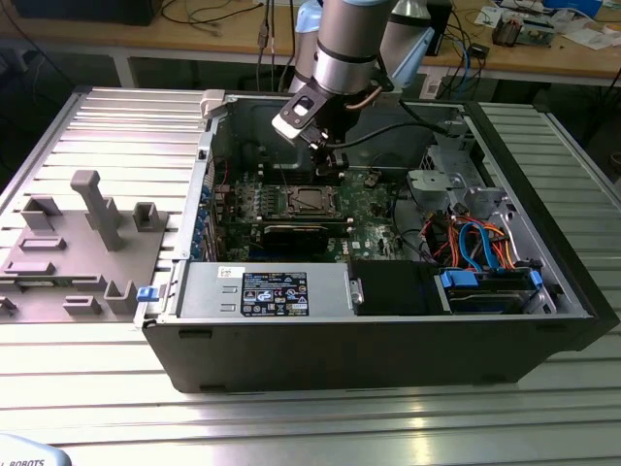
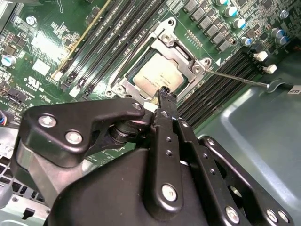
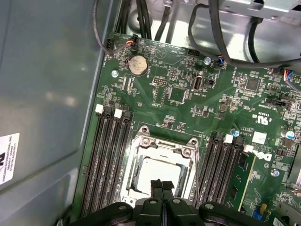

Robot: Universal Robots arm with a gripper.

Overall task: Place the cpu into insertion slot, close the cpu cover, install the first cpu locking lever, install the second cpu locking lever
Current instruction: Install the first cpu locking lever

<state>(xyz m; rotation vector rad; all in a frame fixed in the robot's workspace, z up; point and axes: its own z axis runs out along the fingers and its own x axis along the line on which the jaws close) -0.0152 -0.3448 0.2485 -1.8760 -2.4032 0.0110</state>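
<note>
**Desk:** What's the scene?

**Photo:** An open computer case [image 1: 388,335] on a slatted metal table [image 1: 310,417]. The arm [image 1: 344,39] reaches down into it, above the green board [image 3: 188,108]. A grey moulded tray [image 1: 87,282] sits on the table beside the case, on the exterior view's left.

**Desk:** Where's the cpu [image 3: 157,168]?

**Photo:** In the slot [image 3: 132,175], lying flat. Its dull silver top is plain in both wrist views.

**Desk:** And the cover [image 3: 164,142]?

**Photo:** Down. The silver frame lies around the cpu, and its square window shows the chip's top. Black memory slots [image 3: 110,160] run along both sides of it. A round coin battery [image 3: 138,65] sits further up the board.

**Desk:** What is the gripper [image 3: 162,183] doing?

**Photo:** Its fingers [image 2: 165,122] are pressed together with nothing between them. In the second wrist view the tips hang just over one edge of the cpu, where it meets the cover. I cannot tell whether they touch the metal. In the exterior view the gripper hangs directly above the slot, inside the case.

**Desk:** Any lever in the frame?

**Photo:** Two. In the second wrist view one thin metal lever [image 2: 237,78] juts from a corner of the cover. It runs out across the memory slots to a bent end near the case's grey wall. I cannot tell whether it is latched.
</note>
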